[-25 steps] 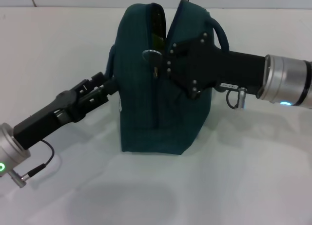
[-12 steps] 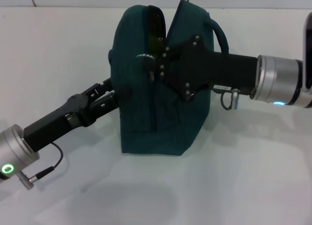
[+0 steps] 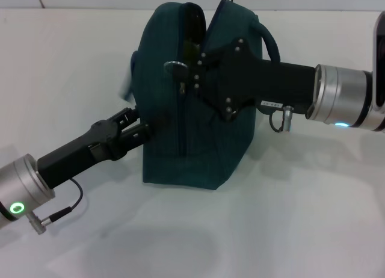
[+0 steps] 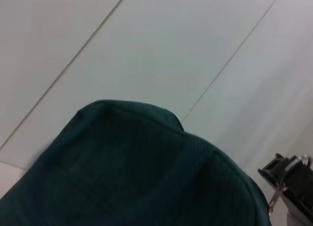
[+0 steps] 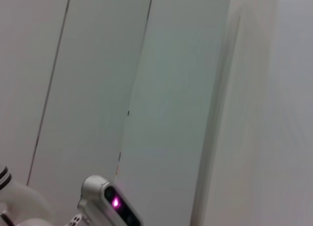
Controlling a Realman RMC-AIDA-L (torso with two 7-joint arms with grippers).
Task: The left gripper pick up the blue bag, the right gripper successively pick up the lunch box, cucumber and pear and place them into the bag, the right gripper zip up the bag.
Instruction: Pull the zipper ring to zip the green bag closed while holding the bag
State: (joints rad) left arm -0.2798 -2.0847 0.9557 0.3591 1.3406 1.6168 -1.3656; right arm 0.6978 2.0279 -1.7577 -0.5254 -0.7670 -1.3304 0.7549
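Note:
The blue bag [image 3: 198, 139] stands upright on the white table, its top seam gaping open in a dark slit. My right gripper [image 3: 180, 73] reaches in from the right across the bag's upper face, its jaws closed at the zip pull [image 3: 175, 66], where the open slit ends. My left gripper [image 3: 143, 126] comes from the lower left and holds its jaws open at the bag's left side. In the left wrist view the bag [image 4: 127, 172] fills the lower part, with part of the right gripper's body [image 4: 288, 179] at the edge. The lunch box, cucumber and pear are hidden.
A padded handle [image 3: 271, 43] arches off the bag's right side behind my right arm. The white table [image 3: 289, 218] spreads around the bag. The right wrist view shows only pale wall panels, a silver device [image 5: 110, 202] with a pink light and a white machine part with dark stripes.
My left gripper slid down and forward along the bag's left side. The right gripper shifted slightly left with the zip pull, and the bag's base moved a little to the left.

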